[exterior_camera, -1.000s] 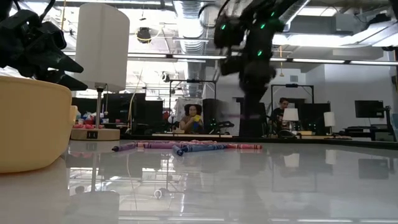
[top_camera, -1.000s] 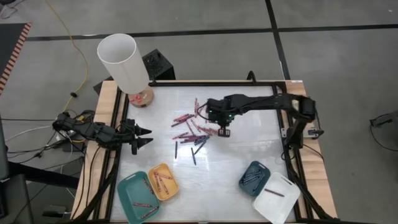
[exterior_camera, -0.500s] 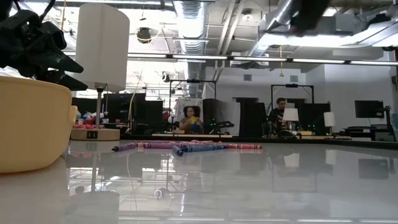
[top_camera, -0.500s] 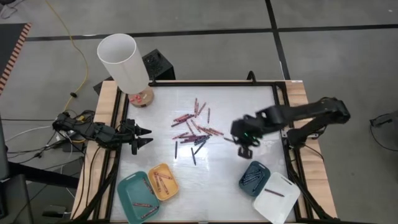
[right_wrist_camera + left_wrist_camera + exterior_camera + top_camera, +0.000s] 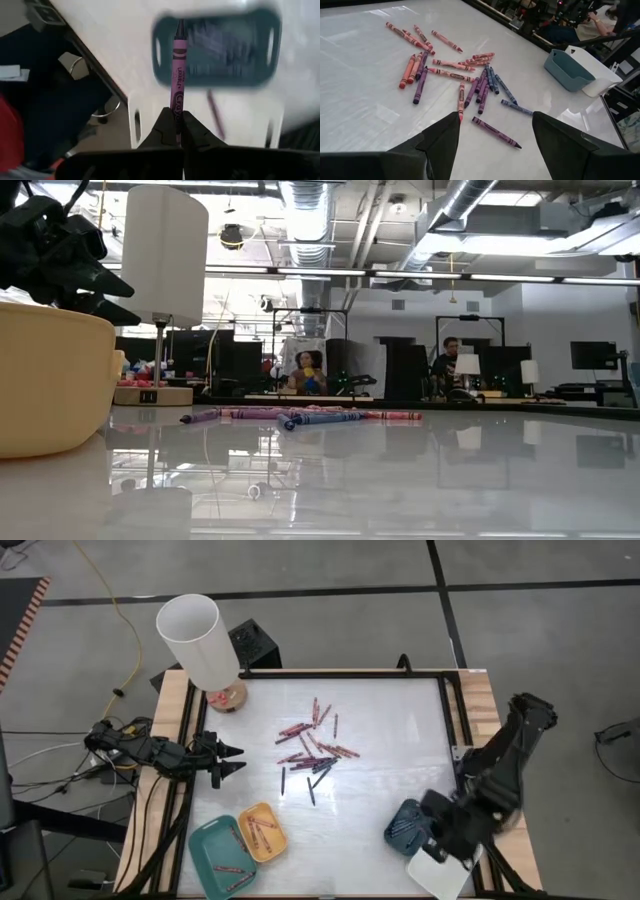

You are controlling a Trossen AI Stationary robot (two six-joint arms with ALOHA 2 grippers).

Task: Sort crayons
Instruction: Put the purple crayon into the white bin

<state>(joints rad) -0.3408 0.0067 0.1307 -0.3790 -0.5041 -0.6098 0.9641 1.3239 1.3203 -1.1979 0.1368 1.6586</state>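
Several crayons (image 5: 312,745), red, pink, purple and blue, lie loose in a pile mid-table; the left wrist view shows this crayon pile (image 5: 455,75) too. My right gripper (image 5: 177,125) is shut on one purple crayon (image 5: 179,60). It hangs over the dark-blue tray (image 5: 250,50) and the white tray (image 5: 240,125) at the table's near right corner, where the high view shows my right gripper (image 5: 440,840). My left gripper (image 5: 232,758) waits open at the table's left edge, its fingers apart with nothing between them. My right gripper pinches the purple crayon by its blunt end (image 5: 177,111) between its two fingertips. The crayon runs on along the fingers and sticks out past them, tip away from the gripper. The fingers slant down from above. The crayon is lifted clear, above the trays.
A teal tray (image 5: 205,840) and a yellow tray (image 5: 275,815) at the near left hold a few crayons. The white tray holds one crayon (image 5: 215,112). A white-shaded lamp (image 5: 195,640) stands at the far left corner. A black frame (image 5: 450,710) borders the tabletop.
My right gripper has swung from the crayon pile toward the table's near right corner, rising and rolling its wrist, and has left the low view. It has stayed shut, and the purple crayon has travelled with it, clear of the table.
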